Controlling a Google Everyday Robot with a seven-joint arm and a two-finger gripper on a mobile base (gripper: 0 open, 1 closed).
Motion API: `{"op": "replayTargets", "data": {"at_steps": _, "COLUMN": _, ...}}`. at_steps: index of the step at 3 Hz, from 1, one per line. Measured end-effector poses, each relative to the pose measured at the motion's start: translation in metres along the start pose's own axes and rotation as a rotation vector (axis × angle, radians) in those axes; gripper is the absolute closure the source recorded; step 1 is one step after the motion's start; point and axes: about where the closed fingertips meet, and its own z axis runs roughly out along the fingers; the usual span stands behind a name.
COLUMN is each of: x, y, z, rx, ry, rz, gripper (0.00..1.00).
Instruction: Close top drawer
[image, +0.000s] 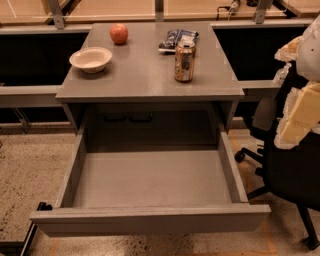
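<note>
The top drawer (150, 219) is a wide matte grey drawer with a plain flat front. It stands pulled far out from under the grey desk (150, 80), toward the camera. Its big rectangular tray (150, 177) is bare inside. My gripper (299, 117), white and pale yellow, hangs at the right edge of the view. It is above and to the right of the drawer's right side wall and does not touch it. It holds nothing that I can see.
On the desk top stand a white bowl (91, 59), a red apple (119, 33), a drink can (184, 61) and a dark snack bag (177, 39). A black office chair (290, 170) stands right of the drawer. A black bar (32, 230) lies at the lower left.
</note>
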Motion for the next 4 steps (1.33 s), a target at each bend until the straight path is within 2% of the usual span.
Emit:
{"op": "replayTargets", "data": {"at_steps": 1, "x": 0.000, "y": 0.000, "z": 0.000, "rx": 0.000, "ry": 0.000, "rz": 0.000, "gripper": 0.00}}
{"op": "replayTargets", "data": {"at_steps": 2, "x": -0.001, "y": 0.000, "z": -0.002, "rx": 0.008, "ry": -0.002, "rz": -0.001, "gripper": 0.16}}
{"op": "replayTargets", "data": {"at_steps": 3, "x": 0.008, "y": 0.008, "z": 0.006, "rx": 0.005, "ry": -0.001, "rz": 0.018, "gripper": 0.39}}
{"op": "replayTargets", "data": {"at_steps": 4, "x": 0.025, "y": 0.038, "z": 0.021, "rx": -0.015, "ry": 0.008, "rz": 0.042, "gripper": 0.63}}
